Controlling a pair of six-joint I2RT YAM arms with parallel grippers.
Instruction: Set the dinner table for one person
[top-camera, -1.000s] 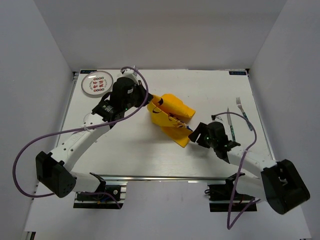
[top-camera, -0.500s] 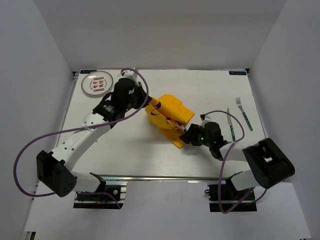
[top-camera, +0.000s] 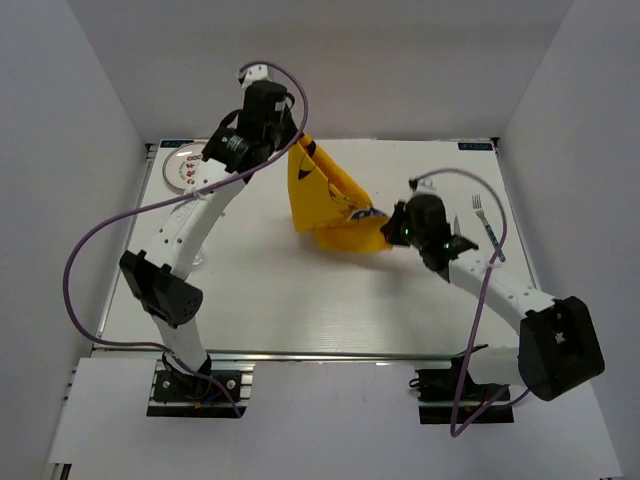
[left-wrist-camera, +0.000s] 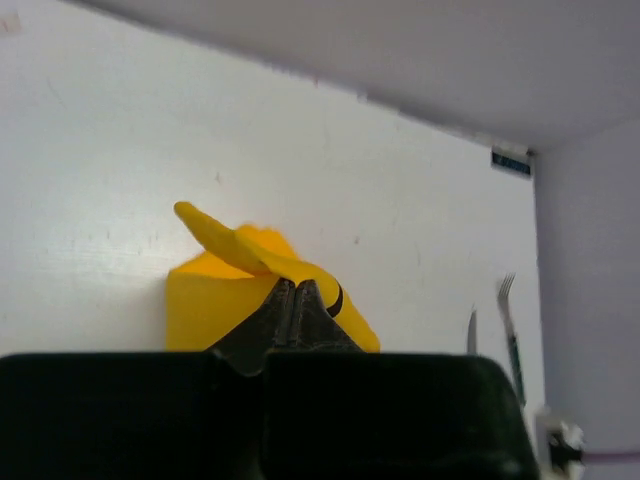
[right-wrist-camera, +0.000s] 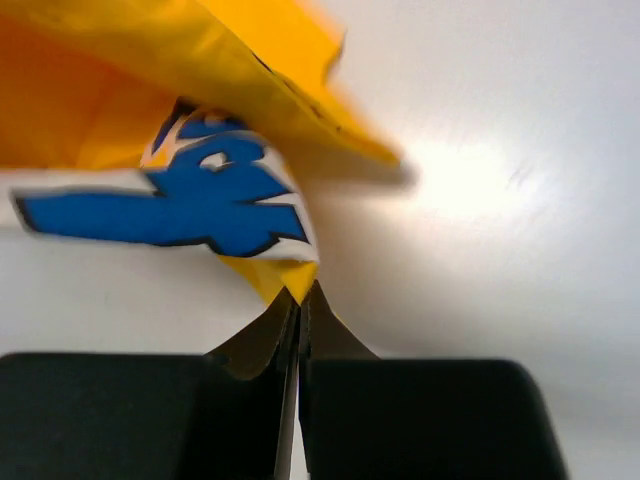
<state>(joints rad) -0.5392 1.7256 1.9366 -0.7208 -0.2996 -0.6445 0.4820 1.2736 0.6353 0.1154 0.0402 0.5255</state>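
A yellow cloth (top-camera: 322, 195) with a blue print hangs lifted over the middle of the white dinner table (top-camera: 260, 295), stretched between both grippers. My left gripper (top-camera: 293, 141) is raised high at the back and shut on the cloth's upper corner; in the left wrist view its tips (left-wrist-camera: 293, 286) pinch the yellow cloth (left-wrist-camera: 205, 295). My right gripper (top-camera: 391, 229) is lower, to the right, and shut on the opposite corner. The right wrist view shows the cloth (right-wrist-camera: 210, 190) with its yellow point clamped between the shut gripper (right-wrist-camera: 300, 297).
A patterned plate (top-camera: 186, 167) lies at the back left, partly behind the left arm. A fork (top-camera: 489, 228) and a knife (top-camera: 455, 222) lie side by side at the right, just beyond the right arm; the fork (left-wrist-camera: 510, 315) and knife (left-wrist-camera: 471, 330) also show in the left wrist view.
The right gripper reached the cloth's near corner and shut on it. The left arm rose and swung toward the back, lifting the cloth off the table; the right gripper moved back and up with its corner.
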